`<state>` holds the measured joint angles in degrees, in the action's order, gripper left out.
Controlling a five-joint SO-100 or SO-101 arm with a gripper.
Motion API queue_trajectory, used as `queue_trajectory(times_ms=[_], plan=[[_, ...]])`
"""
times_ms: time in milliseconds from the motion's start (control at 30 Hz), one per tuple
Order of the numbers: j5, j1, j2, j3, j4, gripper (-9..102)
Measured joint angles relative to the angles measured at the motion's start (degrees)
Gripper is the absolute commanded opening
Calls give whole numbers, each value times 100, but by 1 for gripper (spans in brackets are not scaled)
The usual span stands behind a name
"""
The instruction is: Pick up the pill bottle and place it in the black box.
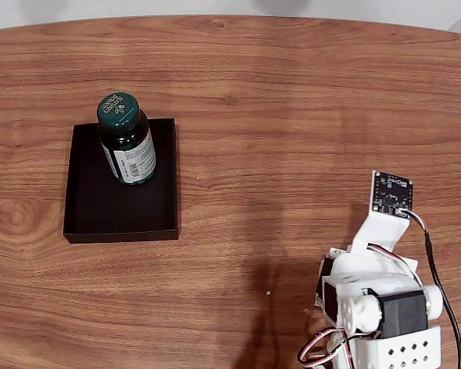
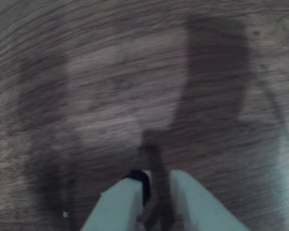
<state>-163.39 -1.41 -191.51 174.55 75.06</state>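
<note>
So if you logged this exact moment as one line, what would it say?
pill bottle: upright inside black box | gripper: empty, jaws slightly apart, over bare table | arm: away from box

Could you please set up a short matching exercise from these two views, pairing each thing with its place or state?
Things:
1. pill bottle
2. black box
3. gripper
4. circuit board

Places or states:
A. in the wrist view, over bare wood, holding nothing
B. standing in the back part of the tray, cap up
C. at the left of the table in the fixed view
D. mounted on the arm at the right of the fixed view

Pairs: 1-B, 2-C, 3-A, 4-D
</note>
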Motion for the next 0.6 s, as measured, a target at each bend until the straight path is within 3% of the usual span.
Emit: queue_trajectory(times_ms=[267, 600], plan=[[-545, 571, 0, 0, 114, 2], [-606, 589, 0, 0, 123, 2]])
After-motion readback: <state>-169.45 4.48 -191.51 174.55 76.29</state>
